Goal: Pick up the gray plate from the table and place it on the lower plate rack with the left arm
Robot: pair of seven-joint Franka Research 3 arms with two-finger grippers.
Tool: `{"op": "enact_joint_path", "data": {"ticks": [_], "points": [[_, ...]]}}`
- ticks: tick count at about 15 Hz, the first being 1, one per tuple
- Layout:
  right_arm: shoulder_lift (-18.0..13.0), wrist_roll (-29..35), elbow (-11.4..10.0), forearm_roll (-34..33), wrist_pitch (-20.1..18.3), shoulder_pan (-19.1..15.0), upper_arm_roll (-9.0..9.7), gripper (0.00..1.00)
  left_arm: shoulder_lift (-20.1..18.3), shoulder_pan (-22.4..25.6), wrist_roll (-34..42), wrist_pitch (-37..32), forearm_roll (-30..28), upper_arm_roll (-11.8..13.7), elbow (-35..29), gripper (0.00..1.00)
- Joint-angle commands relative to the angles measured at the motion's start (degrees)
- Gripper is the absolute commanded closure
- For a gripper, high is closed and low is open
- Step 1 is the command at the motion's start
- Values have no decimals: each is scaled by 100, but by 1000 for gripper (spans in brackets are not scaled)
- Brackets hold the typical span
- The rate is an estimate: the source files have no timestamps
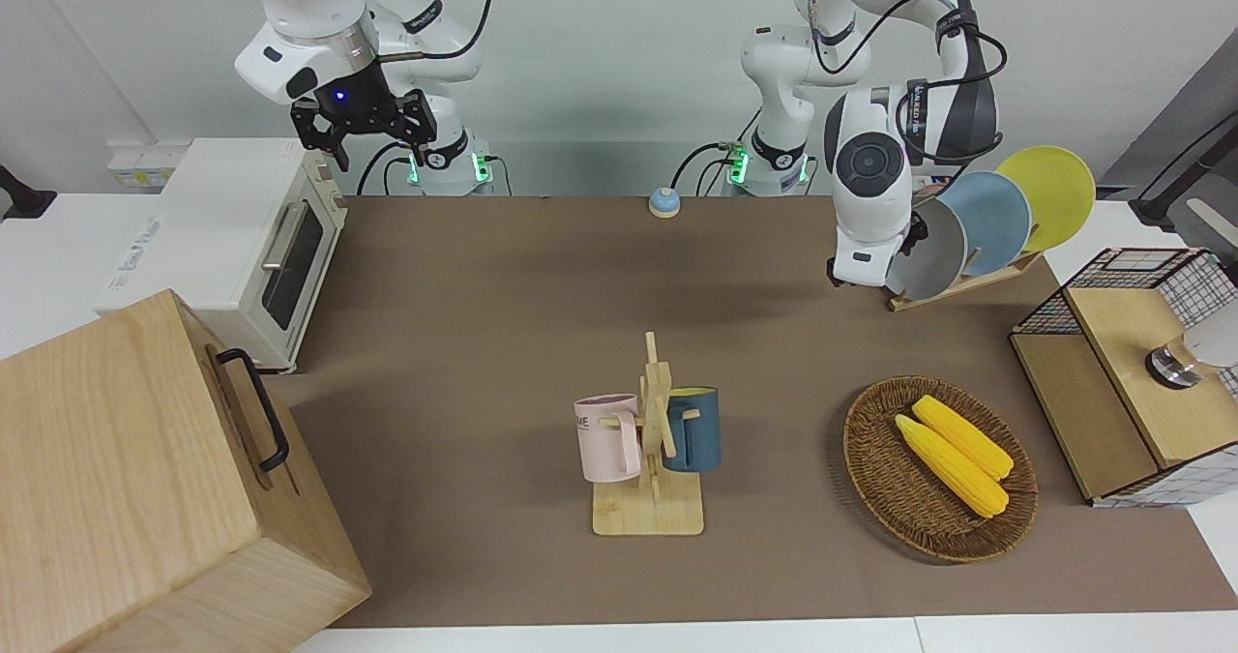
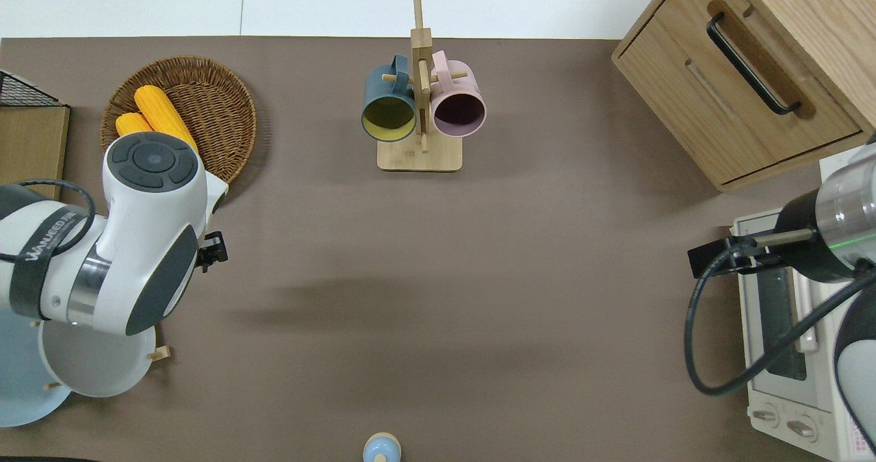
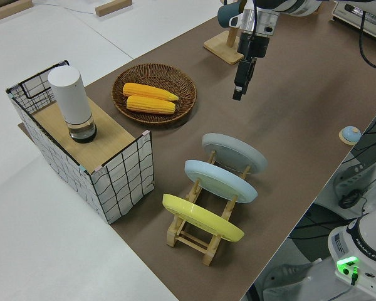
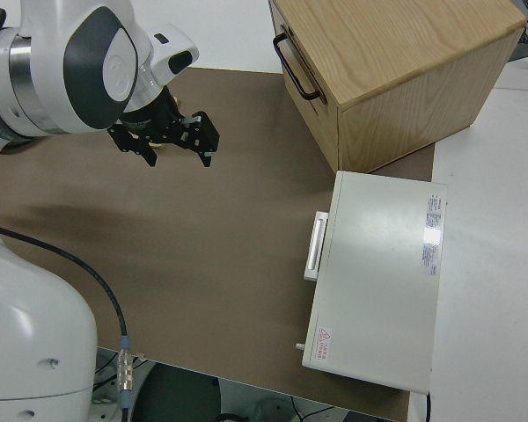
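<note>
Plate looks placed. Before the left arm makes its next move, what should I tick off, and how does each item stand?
1. Round pale gray plate seated in the slanted light-wood plate rack: ok, it leans in the end slot.
2. Left pincer apart from the gray plate: ok, it holds nothing.
3. Sky-blue plate and yellow plate in their own slots: ok.
4. Space under the left pincer: ok, the overhead view puts it over bare brown table mat, beside the round wicker basket of corn.
5. Right arm parked: ok, right pincer open and empty.
</note>
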Motion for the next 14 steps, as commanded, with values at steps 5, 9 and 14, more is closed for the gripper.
{"op": "enact_joint_path", "data": {"ticks": [5, 9, 14], "points": [[-27, -19, 35, 20, -87, -76, 38, 11, -155, 38, 1217, 563, -1221, 25, 380, 0], [-27, -19, 35, 20, -87, -85, 38, 13, -165, 90, 2055, 571, -1836, 104, 793, 0], [-27, -19, 35, 20, -87, -76, 38, 13, -191, 117, 2644, 642, -1872, 122, 996, 0]]}}
